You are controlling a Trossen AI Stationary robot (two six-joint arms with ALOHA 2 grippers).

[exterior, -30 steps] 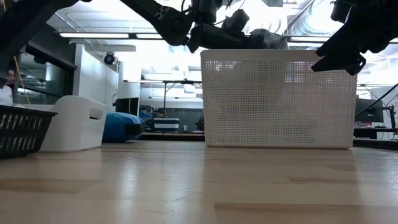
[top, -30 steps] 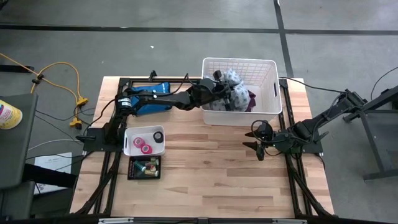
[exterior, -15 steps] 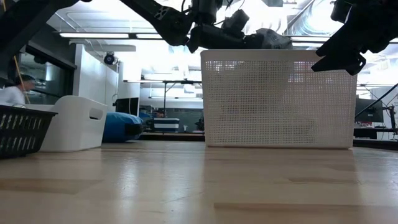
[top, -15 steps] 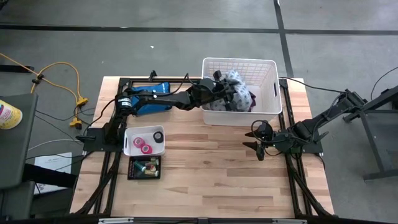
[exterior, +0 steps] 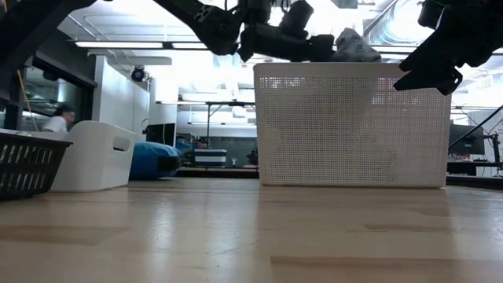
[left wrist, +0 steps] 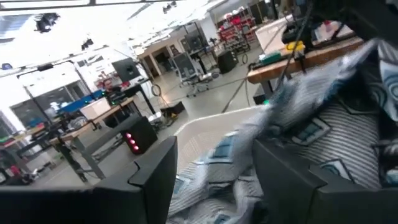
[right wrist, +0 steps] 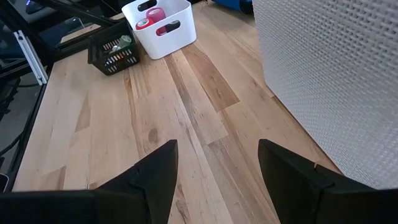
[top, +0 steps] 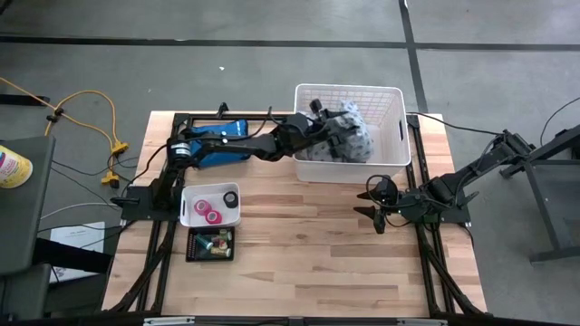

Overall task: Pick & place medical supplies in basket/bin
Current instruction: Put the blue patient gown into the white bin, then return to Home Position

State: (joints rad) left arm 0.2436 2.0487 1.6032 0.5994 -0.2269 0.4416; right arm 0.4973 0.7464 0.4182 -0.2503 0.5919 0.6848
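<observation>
Left tool (top: 333,129), fingers apart over the basket (top: 395,136), could snag the grey-patterned cloth (top: 352,138) and drag it out.

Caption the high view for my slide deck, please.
Left hand over the white basket with a grey patterned cloth; right hand waits above the table.

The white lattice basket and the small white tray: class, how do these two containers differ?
The white lattice basket is far larger than the small white tray. The basket's walls are perforated; the tray's are solid, as the right wrist view shows. The basket holds a grey-patterned cloth; the tray holds pink rolls. Both are white and stand on the wooden table.
</observation>
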